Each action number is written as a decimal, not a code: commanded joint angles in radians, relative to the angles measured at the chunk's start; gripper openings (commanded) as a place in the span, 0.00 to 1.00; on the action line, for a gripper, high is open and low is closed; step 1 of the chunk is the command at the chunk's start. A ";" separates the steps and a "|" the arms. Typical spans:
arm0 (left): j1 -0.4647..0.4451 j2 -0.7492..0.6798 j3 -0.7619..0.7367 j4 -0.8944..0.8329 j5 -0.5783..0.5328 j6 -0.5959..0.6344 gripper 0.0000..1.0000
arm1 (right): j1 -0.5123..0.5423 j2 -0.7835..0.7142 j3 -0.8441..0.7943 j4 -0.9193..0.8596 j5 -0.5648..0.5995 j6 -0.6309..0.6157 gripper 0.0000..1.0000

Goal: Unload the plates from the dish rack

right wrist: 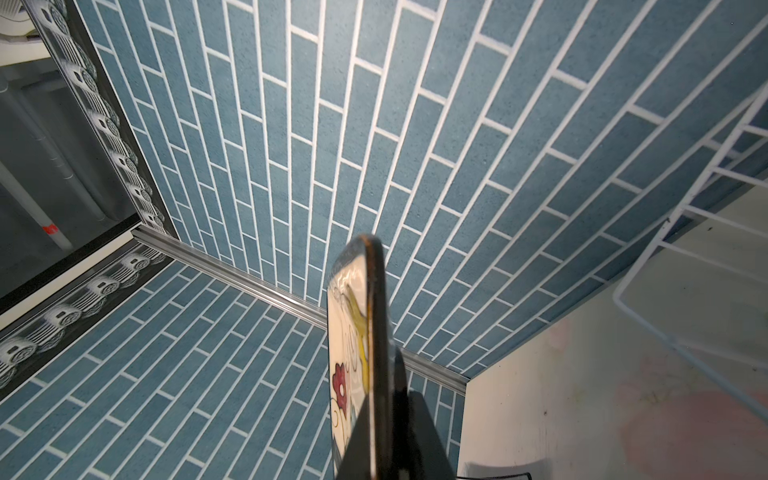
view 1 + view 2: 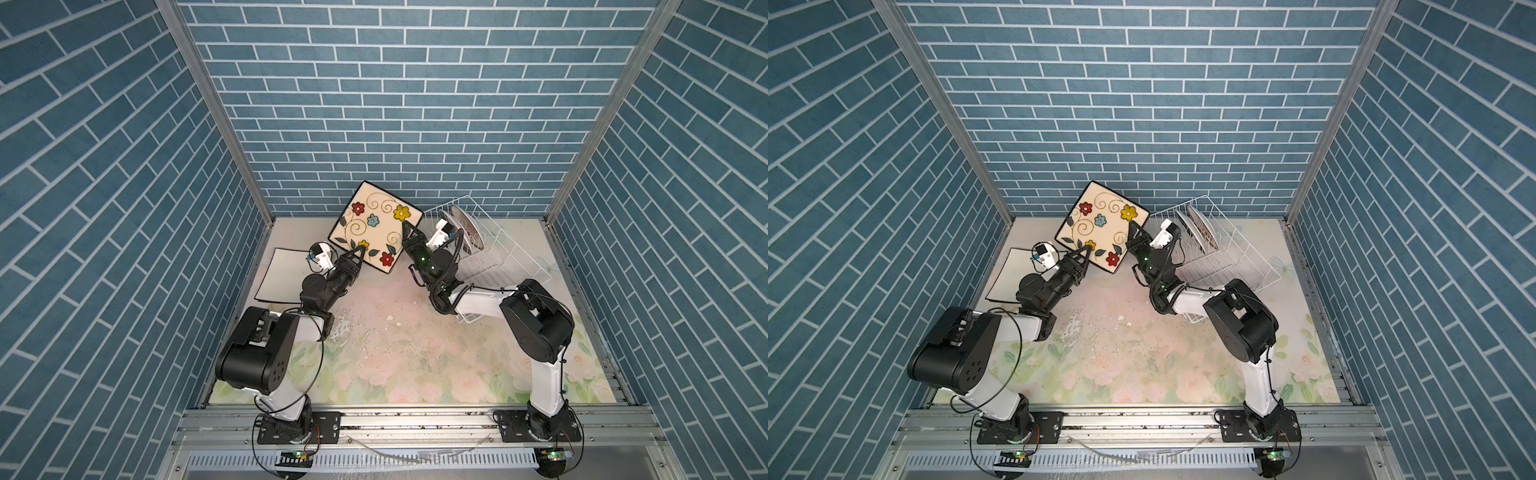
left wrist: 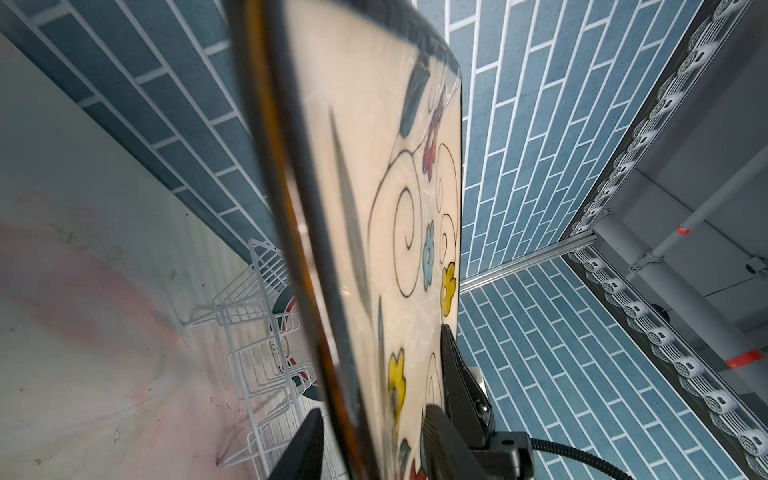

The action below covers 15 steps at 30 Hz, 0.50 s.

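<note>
Here, the right gripper [image 2: 405, 226] pinches 1 flowered plate [image 2: 374, 220] aloft beside the rack [image 2: 494, 257], the left gripper's fingers still part open around its edge; the right should release only once the left holds firmly.

White plate [image 2: 279, 274] partly hidden by left arm [image 2: 325, 287]; rack plates [image 2: 467, 228] uncountable.

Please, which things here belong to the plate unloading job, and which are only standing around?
Job: cream square flowered plate with black rim, held by right gripper; round plates in white wire dish rack; plain white square plate, lying flat.
Only surroundings: pale floral table cover; blue brick-pattern walls.
</note>
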 commanded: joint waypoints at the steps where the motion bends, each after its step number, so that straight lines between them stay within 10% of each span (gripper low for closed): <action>1: -0.008 -0.028 0.016 0.031 -0.008 0.029 0.42 | 0.010 -0.036 0.080 0.239 -0.009 0.158 0.00; 15: -0.008 -0.028 0.046 0.032 -0.018 0.013 0.37 | 0.018 -0.043 0.075 0.238 -0.013 0.164 0.00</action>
